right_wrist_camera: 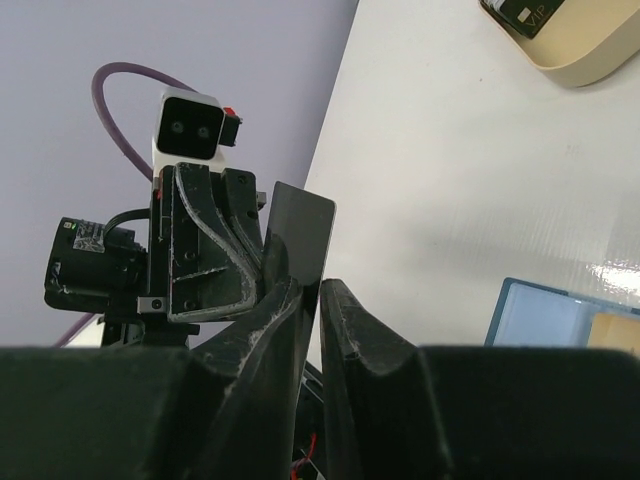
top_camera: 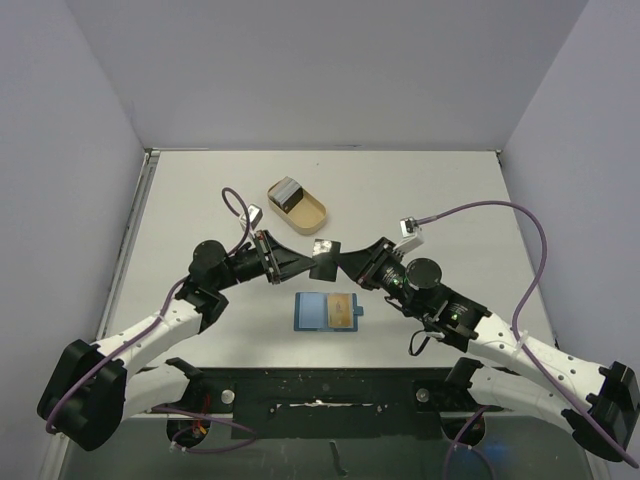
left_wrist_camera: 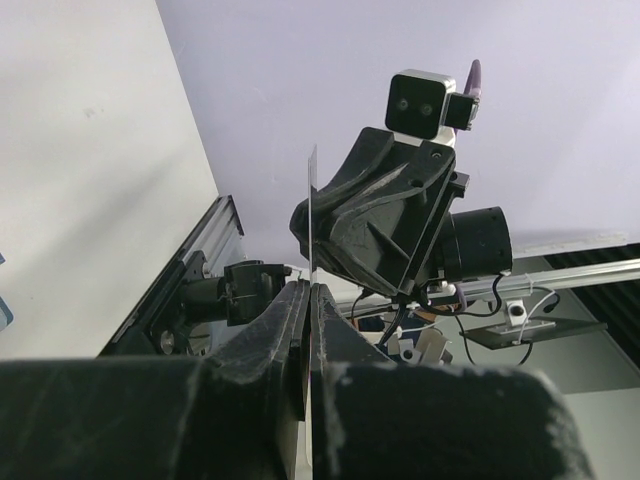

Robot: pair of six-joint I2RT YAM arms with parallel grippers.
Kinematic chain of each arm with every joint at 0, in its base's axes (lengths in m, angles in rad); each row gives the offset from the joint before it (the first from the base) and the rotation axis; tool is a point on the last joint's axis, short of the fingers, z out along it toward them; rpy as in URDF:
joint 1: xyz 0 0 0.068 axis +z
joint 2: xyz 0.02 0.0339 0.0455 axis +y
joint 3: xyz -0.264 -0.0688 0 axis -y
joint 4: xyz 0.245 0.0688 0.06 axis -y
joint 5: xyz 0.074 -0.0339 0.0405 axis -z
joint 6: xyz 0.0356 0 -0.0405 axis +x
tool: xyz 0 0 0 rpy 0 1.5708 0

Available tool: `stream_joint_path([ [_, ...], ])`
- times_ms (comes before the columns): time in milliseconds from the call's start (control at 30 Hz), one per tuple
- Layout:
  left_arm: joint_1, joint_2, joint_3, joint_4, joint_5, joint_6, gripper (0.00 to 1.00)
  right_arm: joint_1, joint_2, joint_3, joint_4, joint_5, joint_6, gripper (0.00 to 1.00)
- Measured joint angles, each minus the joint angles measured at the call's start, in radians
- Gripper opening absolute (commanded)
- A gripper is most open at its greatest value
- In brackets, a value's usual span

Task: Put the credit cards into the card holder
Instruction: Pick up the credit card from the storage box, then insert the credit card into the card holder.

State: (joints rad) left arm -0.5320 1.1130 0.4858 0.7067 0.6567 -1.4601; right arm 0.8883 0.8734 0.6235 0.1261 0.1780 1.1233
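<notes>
The left pincer [left_wrist_camera: 309, 300] is clamped on a dark credit card [top_camera: 325, 262] held upright. The right pincer [right_wrist_camera: 315, 300] flanks the card, but its grip is unclear. The open card holder [top_camera: 327, 312] lies on the counter [top_camera: 420, 190] beneath, midway between the arms.

The left gripper [left_wrist_camera: 309, 300] has jaws clamped on an edge-on card [left_wrist_camera: 312, 190].

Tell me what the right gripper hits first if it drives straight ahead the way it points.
The thin dark rectangular plastic card: it stands between the fingers of the right gripper, held by the shut left gripper. Just behind the card, the left gripper itself looks next, though depth is unclear.
</notes>
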Motion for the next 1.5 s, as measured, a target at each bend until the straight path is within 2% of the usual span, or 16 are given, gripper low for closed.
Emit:
stream_joint_path([
  [100,0.000,0.000,-0.006,0.003,0.000,-0.003,0.00,-0.006,0.000,-0.003,0.000,-0.015,0.000,0.11],
  [233,0.000,0.001,-0.009,0.011,0.000,-0.005,0.00,-0.011,0.000,-0.011,0.018,-0.029,0.002,0.01],
  [300,0.000,0.002,-0.010,0.011,-0.002,-0.005,0.02,-0.013,0.000,-0.015,0.035,-0.037,0.001,0.00],
  [400,0.002,0.002,-0.014,0.011,-0.003,-0.004,0.24,-0.018,0.000,-0.018,0.058,-0.050,0.000,0.00],
  [600,0.002,-0.003,-0.018,-0.045,-0.006,0.024,0.44,-0.018,0.000,-0.040,0.067,-0.070,-0.009,0.00],
  [667,0.002,-0.014,-0.018,-0.101,-0.017,0.060,0.54,-0.018,0.000,-0.054,0.056,-0.069,-0.013,0.00],
  [700,0.002,-0.022,-0.017,-0.138,-0.026,0.085,0.55,-0.018,0.000,-0.058,0.051,-0.068,-0.015,0.00],
  [867,0.004,-0.046,0.010,-0.380,-0.099,0.237,0.55,-0.018,0.000,-0.066,-0.024,-0.047,-0.039,0.00],
  [1100,0.004,-0.031,0.069,-0.635,-0.202,0.432,0.39,-0.018,0.049,-0.103,-0.059,-0.041,-0.083,0.00],
  [1267,0.004,0.026,0.066,-0.706,-0.253,0.508,0.33,-0.034,0.150,-0.110,-0.088,-0.061,-0.109,0.00],
  [1500,0.003,0.100,0.000,-0.692,-0.271,0.536,0.22,-0.051,0.264,-0.109,-0.110,-0.088,-0.126,0.00],
])
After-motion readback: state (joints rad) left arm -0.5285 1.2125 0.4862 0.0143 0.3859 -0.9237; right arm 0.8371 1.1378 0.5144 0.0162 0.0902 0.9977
